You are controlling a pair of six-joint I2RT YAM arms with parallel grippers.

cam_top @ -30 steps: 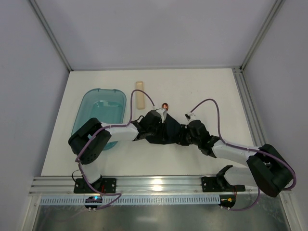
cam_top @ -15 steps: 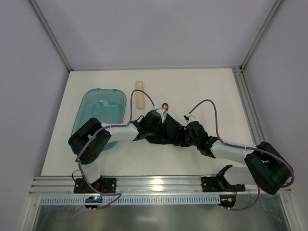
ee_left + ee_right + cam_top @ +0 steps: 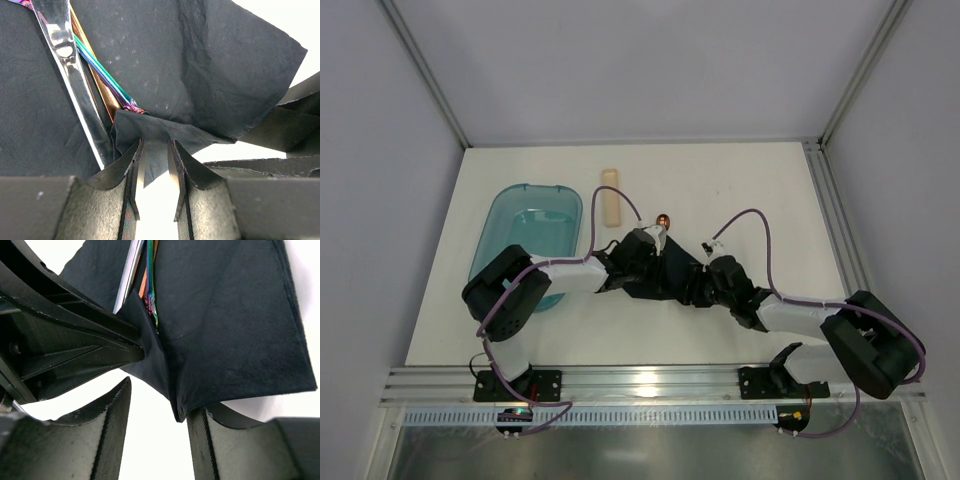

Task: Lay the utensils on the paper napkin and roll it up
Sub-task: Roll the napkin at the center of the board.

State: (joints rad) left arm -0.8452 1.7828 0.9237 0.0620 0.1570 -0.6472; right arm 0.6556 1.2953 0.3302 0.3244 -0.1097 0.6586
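The paper napkin (image 3: 672,270) lies dark and creased mid-table between both arms. Several utensils lie on it: a silvery blade (image 3: 65,55), an iridescent handle (image 3: 102,72) and a copper one (image 3: 104,92); a copper spoon bowl (image 3: 664,220) pokes out at the far edge. My left gripper (image 3: 155,146) is part open at a lifted fold of the napkin (image 3: 200,65) over the handle ends. The right gripper (image 3: 159,400) stands open just short of the napkin's (image 3: 225,325) near edge, which rests by its right fingertip. The left gripper's black body (image 3: 75,345) fills the left of the right wrist view.
A translucent teal tub (image 3: 525,240) stands left of the napkin, under the left arm. A short beige stick (image 3: 610,197) lies behind it. The aluminium rail (image 3: 650,385) runs along the near table edge.
The right gripper has opened and let go of the napkin's edge, shifting slightly left. The left gripper has stayed part open and in place.
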